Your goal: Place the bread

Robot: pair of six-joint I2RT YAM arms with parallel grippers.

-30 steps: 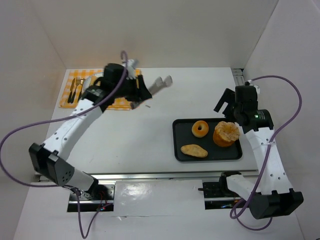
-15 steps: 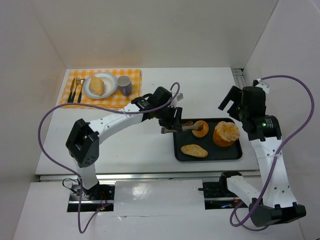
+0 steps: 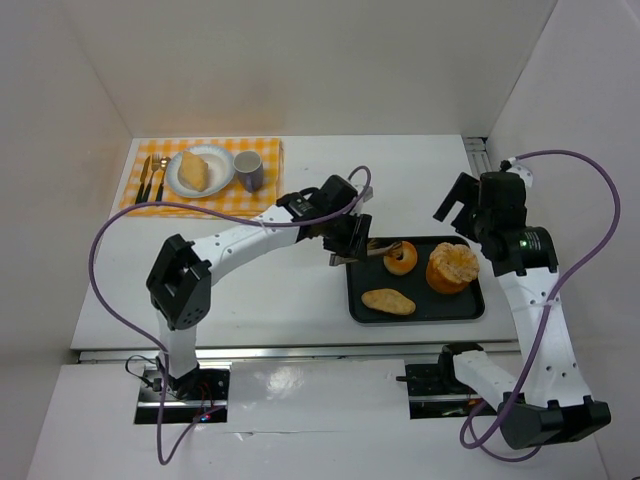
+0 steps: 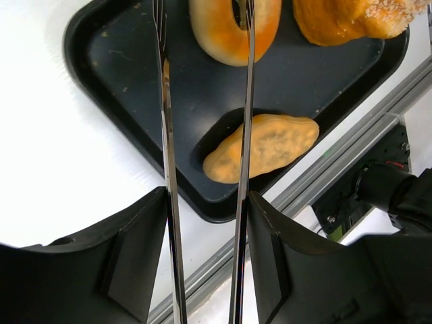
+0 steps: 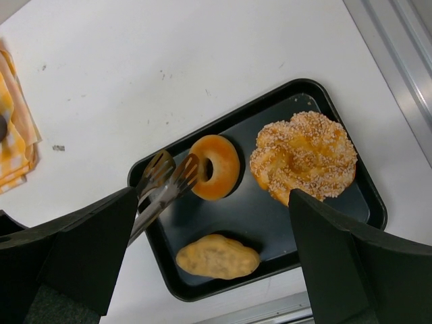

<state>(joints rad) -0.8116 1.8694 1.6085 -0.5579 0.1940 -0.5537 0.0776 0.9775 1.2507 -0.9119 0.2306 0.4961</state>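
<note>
- Swung across since a second ago: left end effector [image 4: 204,223], from above the far-left cloth to the left edge of the black rectangular tray [image 3: 440,305]; hardly any change over the last half second.
- Clamped on slim metal tongs [image 4: 165,135] with that left end effector, one black finger pressed against each of the two blades.
- Tips of the metal tongs at the ring-shaped golden bread [image 3: 403,262], in the far-left part of the tray: one blade clear of the ring, the other lying over its body; blades apart, and cannot tell whether either touches the ring.
- Just right of the ring, a round sesame-crusted bun [image 3: 452,266]; nearer, an oval golden roll [image 3: 388,301], flat on the tray.
- Right end effector [image 3: 455,203] hanging above the far-right side of the tray, fingers spread wide, nothing between them.
- Far left on the white worktop [image 3: 300,290]: a yellow checked cloth [image 3: 260,200] carrying a round white plate [image 3: 178,185] with a wedge of yellow bread [image 3: 194,170] on it, a grey cup [image 3: 248,170] just right of the plate, cutlery [image 3: 152,180] just left of it.
</note>
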